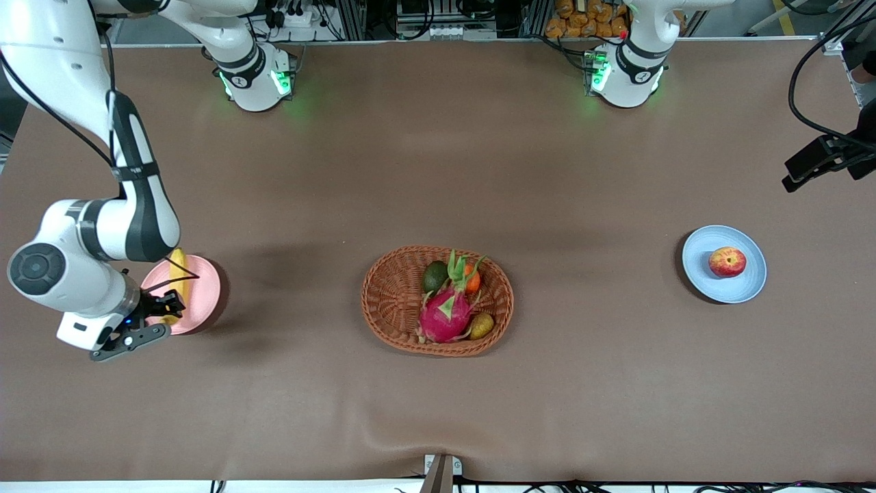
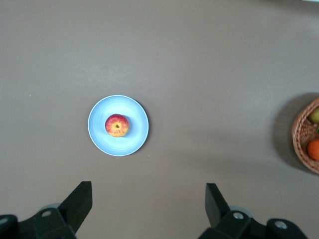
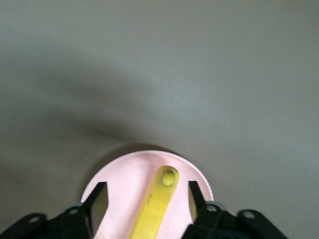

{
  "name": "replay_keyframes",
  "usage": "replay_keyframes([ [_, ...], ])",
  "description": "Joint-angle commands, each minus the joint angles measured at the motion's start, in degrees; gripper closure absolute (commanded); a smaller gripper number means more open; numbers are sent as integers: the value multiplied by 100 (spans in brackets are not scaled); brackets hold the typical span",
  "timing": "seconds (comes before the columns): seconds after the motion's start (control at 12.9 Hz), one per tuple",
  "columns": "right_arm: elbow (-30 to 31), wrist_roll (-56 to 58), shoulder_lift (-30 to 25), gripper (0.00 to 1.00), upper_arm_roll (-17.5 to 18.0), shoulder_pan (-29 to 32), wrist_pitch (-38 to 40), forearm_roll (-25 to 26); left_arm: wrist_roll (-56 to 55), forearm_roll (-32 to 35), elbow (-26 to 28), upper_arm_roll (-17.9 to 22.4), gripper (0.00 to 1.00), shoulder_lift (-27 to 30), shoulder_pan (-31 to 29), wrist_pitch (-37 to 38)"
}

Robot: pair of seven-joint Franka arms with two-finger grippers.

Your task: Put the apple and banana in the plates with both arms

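Apple (image 1: 727, 261): you have it on the blue plate (image 1: 698, 281).
Banana (image 1: 178, 266): on the pink plate (image 1: 205, 294).
Right claw (image 3: 147, 201): wide, above banana.
Left claw (image 2: 148, 199): wide, empty, over table (image 1: 438, 171).
Left: lift away.

Banana (image 3: 155, 209) on pink plate (image 3: 119, 184) — right gripper (image 3: 147, 201) spread above it.

Red apple (image 1: 727, 262) with yellow patches on light blue plate (image 1: 747, 285). Yellow banana (image 1: 178, 266) on pale pink plate (image 1: 205, 296). Brown wicker basket (image 1: 390, 296): magenta dragon fruit (image 1: 445, 316) with green scales, dark green avocado (image 1: 434, 276), small orange fruit (image 1: 472, 281). Brown tabletop (image 1: 438, 171).
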State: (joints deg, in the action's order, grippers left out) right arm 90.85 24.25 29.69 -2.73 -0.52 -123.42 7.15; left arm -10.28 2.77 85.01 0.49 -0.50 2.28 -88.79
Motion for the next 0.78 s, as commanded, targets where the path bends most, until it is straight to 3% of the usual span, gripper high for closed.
replay_keyframes([
  [0.0, -391, 142, -550, 0, 27, -79, 1017, -135, 237, -92, 156, 39, 0, 173, 9, 212],
  [0.08, -453, 133, -804, 0, 88, -88, 1317, -213, 316, -92, 147, 39, 0, 182, -8, 282],
  [0.23, -419, 107, -1428, 0, 80, -36, 1967, -870, 395, -92, 139, 39, 0, 182, -52, 318],
  [0.39, -366, -225, -2052, 0, 53, -9, 2504, -961, 396, -92, 130, 48, 0, 182, -53, 318],
  [0.7, -192, -900, -2799, 0, 71, 280, 3279, -1005, 404, -127, 103, 48, 0, 156, -114, 309],
])
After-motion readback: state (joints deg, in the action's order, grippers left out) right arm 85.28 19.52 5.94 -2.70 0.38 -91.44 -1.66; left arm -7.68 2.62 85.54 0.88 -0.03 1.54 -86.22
